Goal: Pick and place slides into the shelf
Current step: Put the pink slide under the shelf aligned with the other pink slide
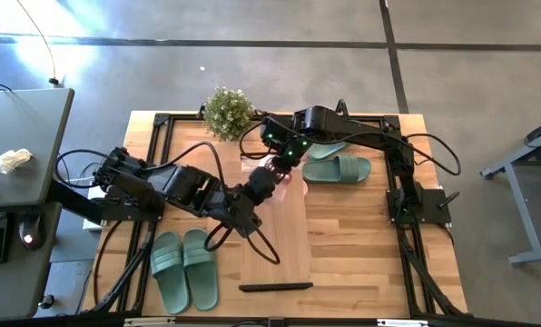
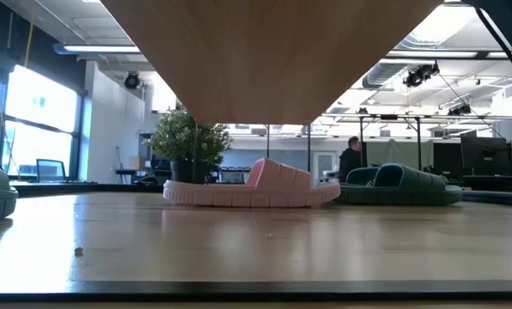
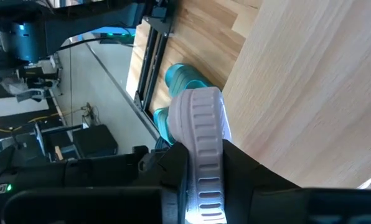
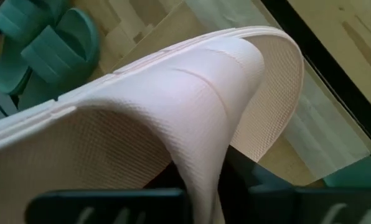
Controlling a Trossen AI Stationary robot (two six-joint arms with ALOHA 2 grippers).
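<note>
— What's on the rack (image 1: 275,241)?
— Its top plank is bare near us; a pink sandal (image 1: 284,174) is held over the far end.
— And the arms?
— Both reach in over that end. The left gripper (image 1: 263,182) pinches the pink sandal's sole. The right gripper (image 1: 287,154) clamps a pink strap.
— Other sandals?
— One green pair (image 1: 184,268) lies left, another (image 1: 337,166) far right.

Both arms were dark and built of chunky, rounded links. The left arm (image 1: 175,189) trailed loose black cables that looped out over the wood beside it. The right arm (image 1: 361,136) was slimmer along its forearm, with a black cable curving off near its base. Small green lights glowed at the right wrist (image 1: 289,145).
</note>
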